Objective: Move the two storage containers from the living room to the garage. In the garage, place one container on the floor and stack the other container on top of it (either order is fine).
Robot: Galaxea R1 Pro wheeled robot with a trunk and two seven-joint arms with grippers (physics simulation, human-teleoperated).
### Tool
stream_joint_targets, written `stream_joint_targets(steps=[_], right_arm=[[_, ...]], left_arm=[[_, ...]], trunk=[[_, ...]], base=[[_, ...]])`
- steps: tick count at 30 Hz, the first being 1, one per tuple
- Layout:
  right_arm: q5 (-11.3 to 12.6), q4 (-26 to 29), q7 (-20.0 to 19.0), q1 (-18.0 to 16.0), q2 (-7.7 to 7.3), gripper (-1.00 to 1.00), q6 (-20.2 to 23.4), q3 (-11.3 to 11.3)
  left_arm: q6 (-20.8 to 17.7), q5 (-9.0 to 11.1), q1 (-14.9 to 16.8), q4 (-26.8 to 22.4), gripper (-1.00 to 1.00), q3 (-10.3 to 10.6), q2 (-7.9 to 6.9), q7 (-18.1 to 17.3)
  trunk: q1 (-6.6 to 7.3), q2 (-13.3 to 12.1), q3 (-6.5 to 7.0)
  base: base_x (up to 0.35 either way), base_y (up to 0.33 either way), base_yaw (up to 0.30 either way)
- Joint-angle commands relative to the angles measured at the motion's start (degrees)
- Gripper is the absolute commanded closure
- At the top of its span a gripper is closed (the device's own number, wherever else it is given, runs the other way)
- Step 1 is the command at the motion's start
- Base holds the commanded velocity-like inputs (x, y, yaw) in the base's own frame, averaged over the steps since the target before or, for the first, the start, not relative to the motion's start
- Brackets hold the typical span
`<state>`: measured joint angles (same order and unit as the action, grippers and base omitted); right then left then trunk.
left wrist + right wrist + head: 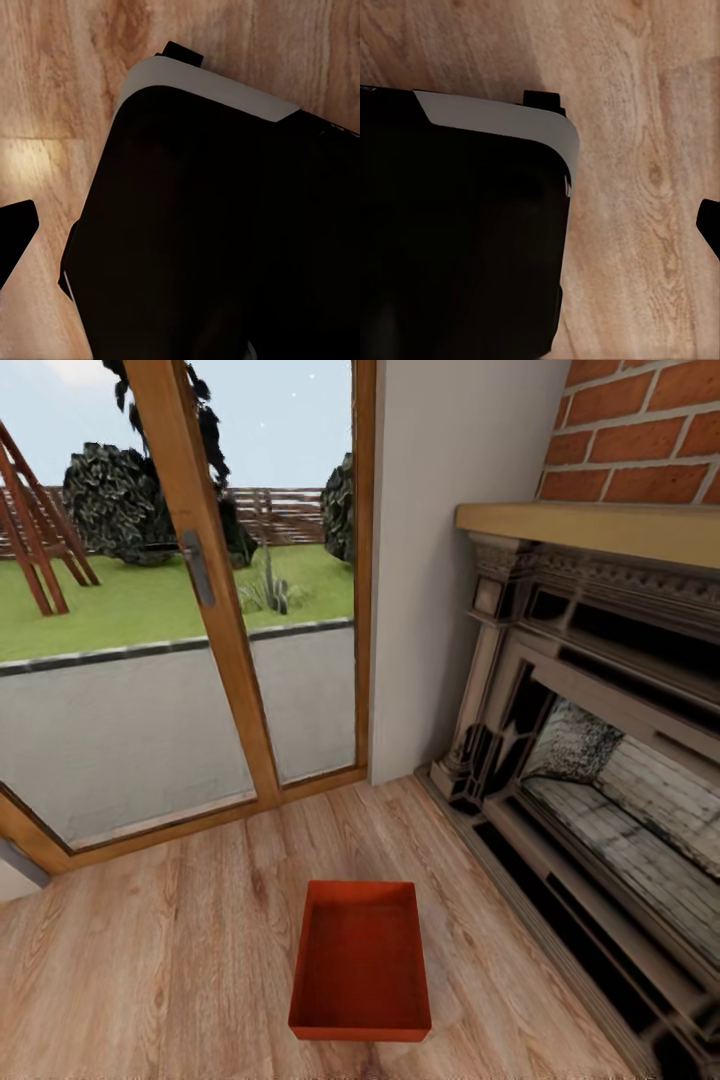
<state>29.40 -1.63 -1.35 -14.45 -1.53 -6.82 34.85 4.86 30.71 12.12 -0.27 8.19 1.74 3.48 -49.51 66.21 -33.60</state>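
One orange-red storage container [361, 960] sits open-topped on the light wood-plank floor [160, 970] of the living room, in front of the wood-framed glass door [200, 590] and left of the brick fireplace [600, 760], touching neither. The fireplace is cut off at the right edge. Both wrist views look down on planks past a dark, white-edged robot body [217, 225] (only a black finger tip shows at each frame edge), so I cannot tell either end effector's state.
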Motion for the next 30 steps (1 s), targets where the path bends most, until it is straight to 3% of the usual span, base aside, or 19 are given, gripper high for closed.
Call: stream_joint_targets(steps=[1, 30], right_arm=[[0.52, -0.16, -0.14, -0.06, 0.03, -1.00, -0.30, 0.48], [0.57, -0.17, -0.14, -0.06, -0.06, -1.00, -0.30, 0.41]], left_arm=[[0.15, 0.41, 0.02, 0.01, -1.00, 0.49, 0.02, 0.21], [0.21, 0.46, 0.01, 0.01, -1.00, 0.51, 0.02, 0.21]], trunk=[[0.00, 0.03, -0.14], [0.00, 0.03, -2.81]], base=[[0.000, 0.000, 0.000], [0.000, 0.000, 0.000]])
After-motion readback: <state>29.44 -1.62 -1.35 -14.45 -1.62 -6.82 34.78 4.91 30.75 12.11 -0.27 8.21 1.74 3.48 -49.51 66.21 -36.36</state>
